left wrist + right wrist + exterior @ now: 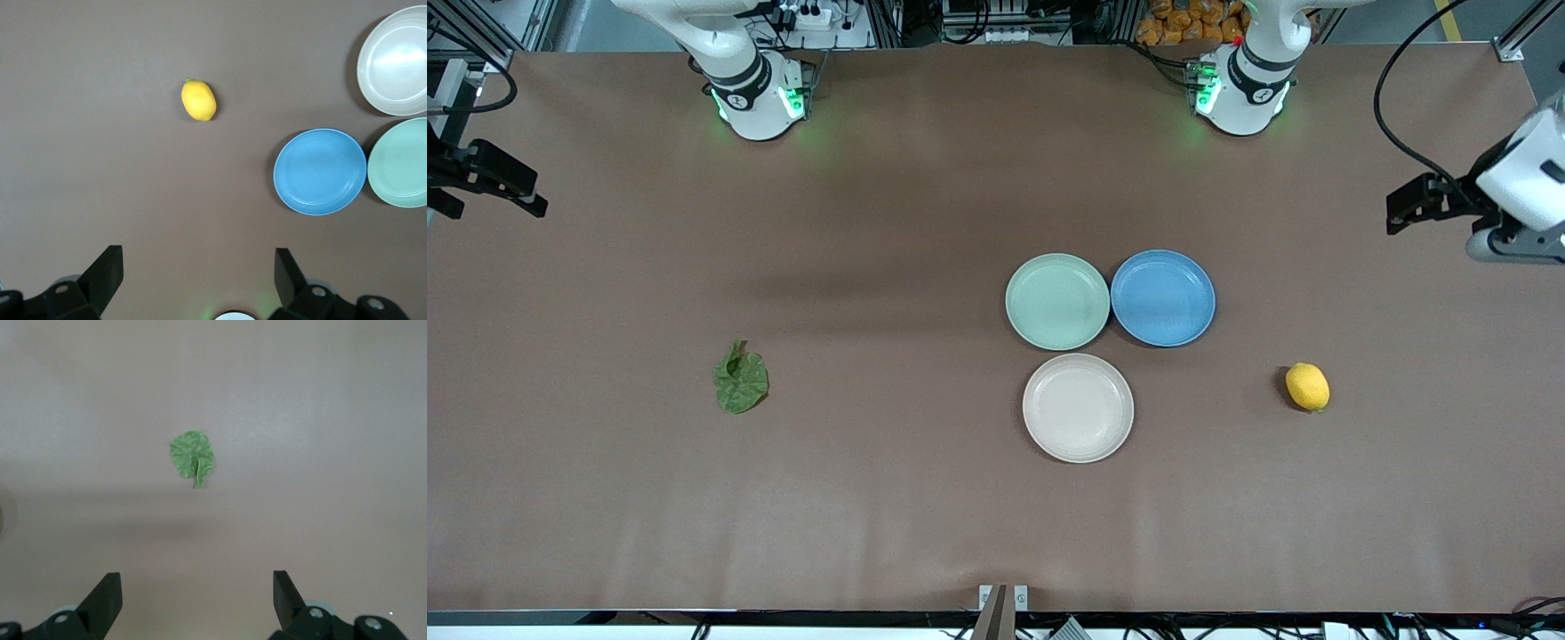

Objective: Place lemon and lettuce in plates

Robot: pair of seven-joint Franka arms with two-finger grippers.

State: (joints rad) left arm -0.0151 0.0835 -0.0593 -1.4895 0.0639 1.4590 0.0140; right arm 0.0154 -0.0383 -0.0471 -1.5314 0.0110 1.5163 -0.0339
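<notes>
- The left gripper point(193, 280), fingers spread wide and holding nothing, hangs high over the left arm's end of the table, touching no object.
- The right gripper point(197, 600) is likewise wide apart and empty, raised over the right arm's end of the table; its dark fingers show at the left edge of the front view.
- The lemon point(1307, 387) lies on bare table toward the left arm's end, well apart from the plates and about level with the beige plate point(1078, 408).
- The lettuce point(741, 380) lies flat toward the right arm's end, its short stem visible in the right wrist view, well apart from every plate.
- The mint plate point(1057, 301) and the blue plate point(1162, 298) sit side by side, rims almost touching; the beige plate sits just nearer the front camera. All three are empty.
- Nothing appears to have been picked up yet; the step in hand looks like the first reach.
- To do it well, each gripper should likely descend centred on its own item, the left closing across the lemon's narrow width so it cannot roll, the right pinching the leaf low at the table, perhaps at the stem.
- The blue plate is best avoided on delivery.
</notes>
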